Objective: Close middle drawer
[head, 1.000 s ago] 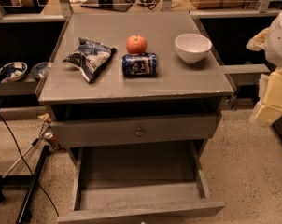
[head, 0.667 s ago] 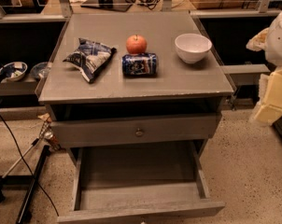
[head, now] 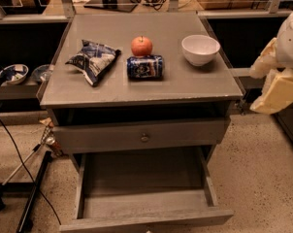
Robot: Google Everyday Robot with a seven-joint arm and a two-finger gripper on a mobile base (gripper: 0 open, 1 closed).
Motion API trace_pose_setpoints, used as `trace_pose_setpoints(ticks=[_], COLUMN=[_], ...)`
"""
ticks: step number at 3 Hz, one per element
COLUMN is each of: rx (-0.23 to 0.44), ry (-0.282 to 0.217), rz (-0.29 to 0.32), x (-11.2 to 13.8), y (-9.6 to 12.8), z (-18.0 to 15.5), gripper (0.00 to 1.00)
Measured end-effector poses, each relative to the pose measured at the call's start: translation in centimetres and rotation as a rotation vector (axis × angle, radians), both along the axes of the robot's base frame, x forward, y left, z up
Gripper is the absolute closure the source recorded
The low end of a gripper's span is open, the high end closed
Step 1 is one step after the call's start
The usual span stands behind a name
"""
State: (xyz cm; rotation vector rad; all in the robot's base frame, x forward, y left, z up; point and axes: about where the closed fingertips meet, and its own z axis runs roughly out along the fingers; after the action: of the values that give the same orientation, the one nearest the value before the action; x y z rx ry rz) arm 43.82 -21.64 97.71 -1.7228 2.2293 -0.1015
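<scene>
Middle drawer [head: 141, 176]: pulled well out of the grey cabinet [head: 185, 84], at 6 o'clock in the view. The long tray is exposed, and the slim front panel runs along the bottom edge of the view. Position matches one second ago; no travel inward.

Upper drawer [head: 137, 136], with the taller front and round knob, sits directly above it. It stands slightly proud of the cabinet, with a dark gap over it. Unchanged.

Gripper [head: 276, 89]: cream-coloured, at 3 o'clock, off the right side of the cabinet and level with its top. It is well apart from the middle drawer and touches nothing visible. It is about half open and closing, and holds nothing. Same spot as in both earlier frames.

On the cabinet top, nothing has shifted:
- Chip bag [head: 94, 59] at 9 o'clock of the top, lying flat.
- Apple [head: 141, 46] near the centre.
- Blue can [head: 145, 67] on its side, just beside the apple at its 6 o'clock.
- White bowl [head: 200, 49] upright at 3 o'clock.

Net change since the last frame: the gripper has partly closed.
</scene>
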Motion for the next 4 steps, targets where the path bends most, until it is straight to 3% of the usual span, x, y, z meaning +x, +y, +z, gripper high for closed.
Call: trace_pose_setpoints(ticks=[1,2,3,4], rx=[0.0,-0.015,-0.013,-0.015], ry=[0.0,-0.03,-0.03,0.001], rz=[0.0,-0.011,-0.04,-0.055], x=[0.0,0.1,-1.1,-2.4], y=[0.0,-0.4,-0.8,-1.0], z=[0.0,0.8,-0.3,-3.4], gripper=[0.65,0.89,1.0,1.0])
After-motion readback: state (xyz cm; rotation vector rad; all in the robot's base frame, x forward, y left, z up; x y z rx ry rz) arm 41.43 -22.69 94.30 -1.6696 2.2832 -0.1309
